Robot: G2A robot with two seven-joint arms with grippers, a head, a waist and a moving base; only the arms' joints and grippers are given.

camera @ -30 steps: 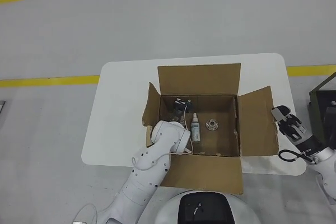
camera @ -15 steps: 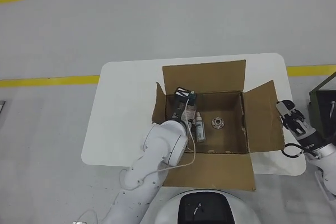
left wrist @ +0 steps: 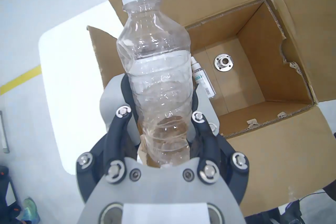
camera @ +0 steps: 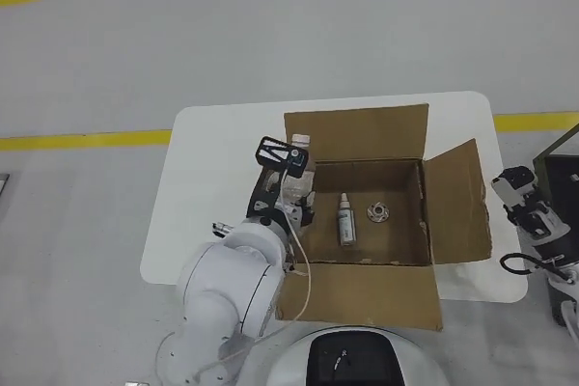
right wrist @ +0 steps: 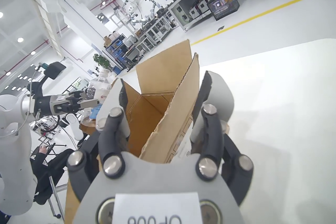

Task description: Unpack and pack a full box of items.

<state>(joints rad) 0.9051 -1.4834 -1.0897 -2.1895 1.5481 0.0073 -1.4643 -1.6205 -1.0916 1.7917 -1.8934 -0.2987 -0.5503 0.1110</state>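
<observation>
Up at the box's (camera: 357,135) left side, the left arm is bent sharply, its elbow over the near-left corner and its forearm rising toward the left wall. The left gripper (camera: 288,198) (left wrist: 160,93) is clamped on the lower body of a clear bottle (camera: 298,172) (left wrist: 155,51), one finger on each side. The white cap end points away from the wrist. The bottle hangs in the air above the left flap and wall, clear of the floor of the box. From the right wrist view it looks roughly upright (right wrist: 101,86). The right arm reaches in from the right end of the table (camera: 212,193). The right gripper (camera: 521,188) (right wrist: 165,86) sits just beside the right flap with its fingers spread and nothing between them. The flap's torn edge lines up with the gap from the wrist view, and from above the two look slightly apart. The box stands on the table with all four flaps folded out. Inside, a small spray bottle (camera: 344,219) (left wrist: 202,78) lies flat near the middle of the floor. A round metal flange (camera: 376,209) (left wrist: 223,63) lies just beside it, toward the right wall and not touching it.
</observation>
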